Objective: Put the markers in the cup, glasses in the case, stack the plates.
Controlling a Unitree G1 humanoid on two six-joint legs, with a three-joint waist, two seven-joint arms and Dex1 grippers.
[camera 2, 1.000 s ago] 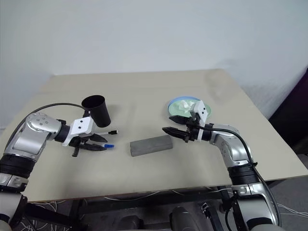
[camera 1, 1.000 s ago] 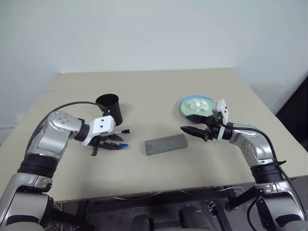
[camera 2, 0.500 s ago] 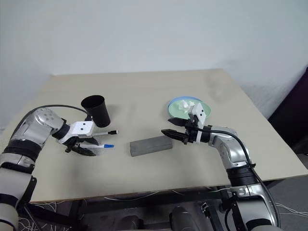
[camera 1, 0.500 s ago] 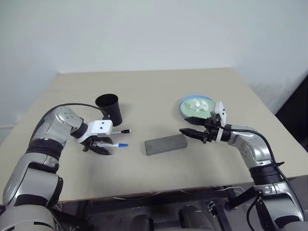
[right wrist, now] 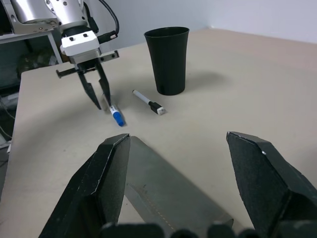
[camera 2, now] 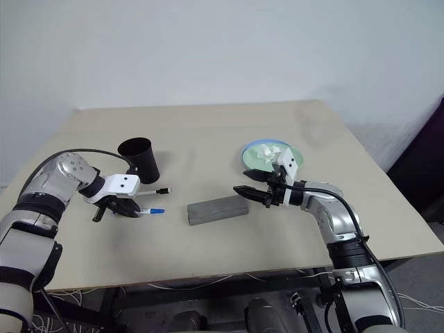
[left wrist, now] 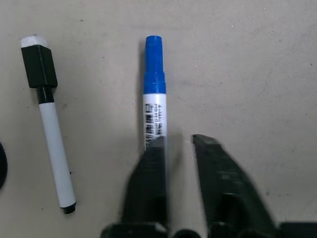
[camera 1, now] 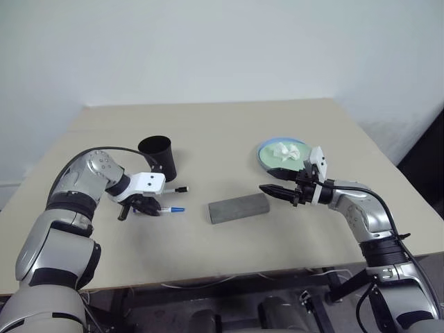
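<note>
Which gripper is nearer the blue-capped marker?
Left. The left gripper is down over the blue-capped marker, fingers at its barrel; the right gripper hangs beyond the grey case.

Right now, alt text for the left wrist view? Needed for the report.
A blue-capped marker lies flat on the beige table, cap pointing away from the camera, with one black finger of the left end effector overlapping the near end of its white barrel. A black-capped marker lies beside it, roughly parallel and not touching.
</note>
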